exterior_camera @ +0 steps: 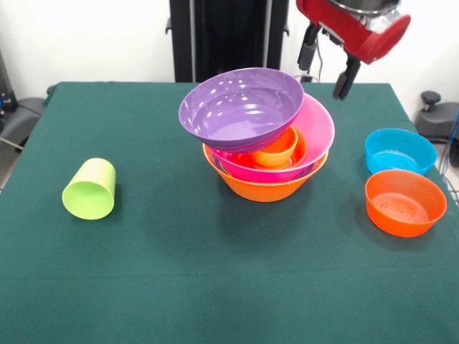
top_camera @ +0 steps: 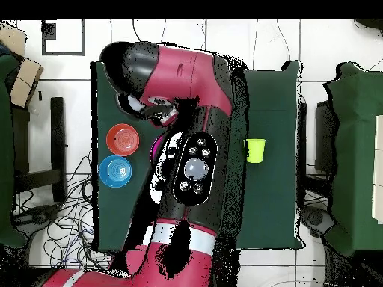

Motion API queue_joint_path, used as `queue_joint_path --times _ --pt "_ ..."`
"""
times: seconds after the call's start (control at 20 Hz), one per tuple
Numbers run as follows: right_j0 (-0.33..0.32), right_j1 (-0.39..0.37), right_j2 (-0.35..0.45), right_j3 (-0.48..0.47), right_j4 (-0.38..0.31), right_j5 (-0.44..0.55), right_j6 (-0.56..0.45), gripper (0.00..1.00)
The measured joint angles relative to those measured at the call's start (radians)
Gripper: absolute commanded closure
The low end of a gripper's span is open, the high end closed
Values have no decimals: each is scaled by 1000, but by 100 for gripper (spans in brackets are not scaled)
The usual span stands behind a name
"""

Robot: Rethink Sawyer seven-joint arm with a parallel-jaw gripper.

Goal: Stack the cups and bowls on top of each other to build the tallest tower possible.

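The tower stands mid-table: a large yellow-orange bowl (exterior_camera: 265,189) at the base, a pink bowl (exterior_camera: 319,129) nested in it, and a wide purple bowl (exterior_camera: 240,107) resting tilted on top. Under the purple bowl, inside the pink one, sits a small orange vessel (exterior_camera: 276,152); I cannot tell whether it is cup or bowl. A lime green cup (exterior_camera: 90,188) lies on its side at the left, also seen in the overhead view (top_camera: 256,150). My gripper (exterior_camera: 323,81) hangs open and empty above the table, just right of the tower's top.
A blue bowl (exterior_camera: 399,150) and a red-orange bowl (exterior_camera: 405,202) sit side by side near the right edge; both show in the overhead view, blue (top_camera: 115,171) and red-orange (top_camera: 123,139). The arm (top_camera: 191,149) hides the tower from above.
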Motion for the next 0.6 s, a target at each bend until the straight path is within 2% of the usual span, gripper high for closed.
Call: queue_joint_path --times 0.35,0.6 --pt "12 74 -19 -70 4 0 34 0" --pt "30 153 -43 -156 30 0 117 0"
